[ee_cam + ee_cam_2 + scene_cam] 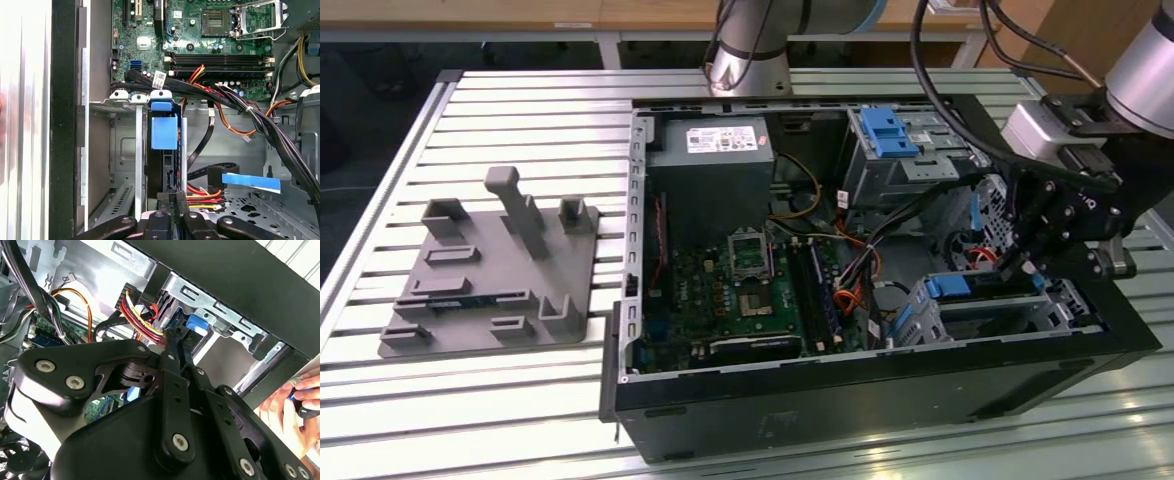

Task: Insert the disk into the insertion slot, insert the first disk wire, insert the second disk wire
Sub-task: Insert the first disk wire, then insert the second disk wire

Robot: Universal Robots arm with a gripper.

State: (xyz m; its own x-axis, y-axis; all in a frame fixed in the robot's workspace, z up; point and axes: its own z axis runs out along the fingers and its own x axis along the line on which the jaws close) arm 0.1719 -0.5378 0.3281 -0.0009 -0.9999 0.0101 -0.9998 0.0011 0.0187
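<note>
The disk sits edge-on inside the insertion slot (125, 150), and its blue carrier (164, 132) faces out. In the exterior view the blue carrier (947, 288) shows in the grey cage of the slot (1007, 312) at the case's near right corner. My gripper (172, 201) hangs just in front of the disk's rear edge. Its fingers are pressed together on a black plug with red, yellow and orange wires (202, 192). The second wrist view shows that wire bundle (142, 315) running to the gripper's (172, 337) tips, beside the blue carrier (197, 322).
A loose black cable with a blue label (250, 182) lies on the case floor next to the slot. Thick cable bundles (260, 120) cross above it. A taller bay with a blue latch (887, 130) stands behind. A person's hand (300, 400) is outside the case. A grey fixture (494, 270) stands on the exterior view's left.
</note>
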